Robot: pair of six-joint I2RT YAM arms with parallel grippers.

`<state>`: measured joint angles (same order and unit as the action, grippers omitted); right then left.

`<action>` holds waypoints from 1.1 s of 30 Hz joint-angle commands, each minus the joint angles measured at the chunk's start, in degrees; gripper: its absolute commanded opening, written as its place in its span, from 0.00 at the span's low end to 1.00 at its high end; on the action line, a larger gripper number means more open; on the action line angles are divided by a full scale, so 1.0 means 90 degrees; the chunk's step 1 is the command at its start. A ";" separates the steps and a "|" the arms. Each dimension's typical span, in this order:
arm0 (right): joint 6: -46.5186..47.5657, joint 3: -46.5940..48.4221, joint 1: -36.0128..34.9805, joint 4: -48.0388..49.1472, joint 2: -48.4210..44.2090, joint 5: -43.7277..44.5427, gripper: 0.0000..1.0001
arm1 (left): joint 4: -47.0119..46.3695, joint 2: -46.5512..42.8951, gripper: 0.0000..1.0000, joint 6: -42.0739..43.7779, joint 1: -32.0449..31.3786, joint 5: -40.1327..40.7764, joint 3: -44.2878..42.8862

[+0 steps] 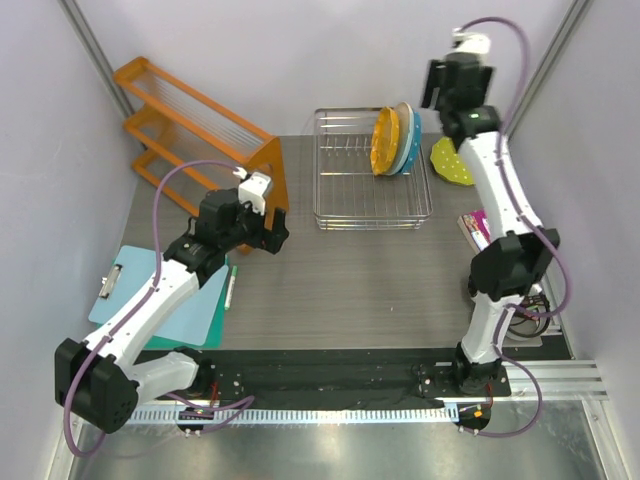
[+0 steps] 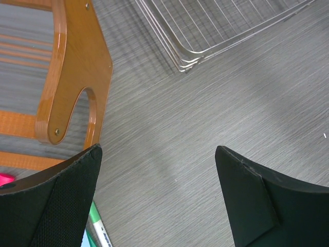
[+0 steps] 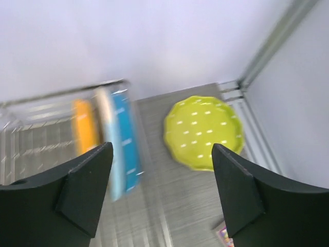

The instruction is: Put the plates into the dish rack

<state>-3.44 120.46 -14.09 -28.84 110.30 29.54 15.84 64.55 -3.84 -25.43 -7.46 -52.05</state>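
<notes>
The silver wire dish rack [image 1: 372, 222] stands at the back middle of the table. Three plates stand on edge in its right end: orange [image 1: 385, 141], cream/light-blue [image 1: 402, 138] and blue [image 1: 412, 148]. The lime-green plate [image 1: 452, 162] lies flat on the table right of the rack, partly behind my right arm. My right gripper [image 1: 445, 95] is open and empty, high above the gap between rack and green plate [image 3: 203, 131]. Its view, which is blurred, shows the blue plate [image 3: 126, 139]. My left gripper [image 1: 270, 232] is open and empty, well above the table left of the rack.
An orange slatted shelf [image 1: 200, 125] stands at the back left, close to my left gripper [image 2: 158, 154]. A blue clipboard [image 1: 120, 285], a green folder [image 1: 195, 310] and a pen [image 2: 100, 229] lie at the left. A colourful book [image 1: 473, 228] lies by the right arm.
</notes>
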 commanded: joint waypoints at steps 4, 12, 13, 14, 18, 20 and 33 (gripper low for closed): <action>-0.1062 -0.0200 0.2628 -0.1024 0.0312 -0.2341 0.85 | -0.0228 0.0628 0.91 0.0552 -0.0026 0.0075 -0.0591; -0.1218 0.0042 0.3215 -0.0897 0.1532 -0.4025 0.75 | -0.0070 0.1410 0.90 0.1022 -0.0016 0.0224 -0.0915; -0.1287 0.0226 0.3216 -0.0878 0.1794 -0.3947 0.74 | -0.0070 0.1498 0.90 0.1041 -0.0007 0.0272 -0.0954; -0.1432 0.0306 0.3216 -0.0878 0.1903 -0.3830 0.74 | -0.0002 0.1615 0.90 0.1032 -0.0006 0.0331 -0.1138; -0.1823 0.0443 0.3235 -0.0809 0.2236 -0.3440 0.68 | 0.0534 0.2132 0.90 0.1022 0.0042 0.0370 -0.1647; -0.1971 0.0433 0.3255 -0.0761 0.2430 -0.3039 0.65 | 0.0643 0.2231 0.90 0.1148 0.0159 0.0400 -0.1697; -0.1542 0.1516 0.3342 -0.0458 0.3368 -0.3106 0.74 | 0.1355 0.3344 0.89 0.1208 0.0355 -0.0040 -0.2673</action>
<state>-19.29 128.33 15.62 -35.62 138.30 1.65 27.44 91.77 5.02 -23.55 -8.45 -72.23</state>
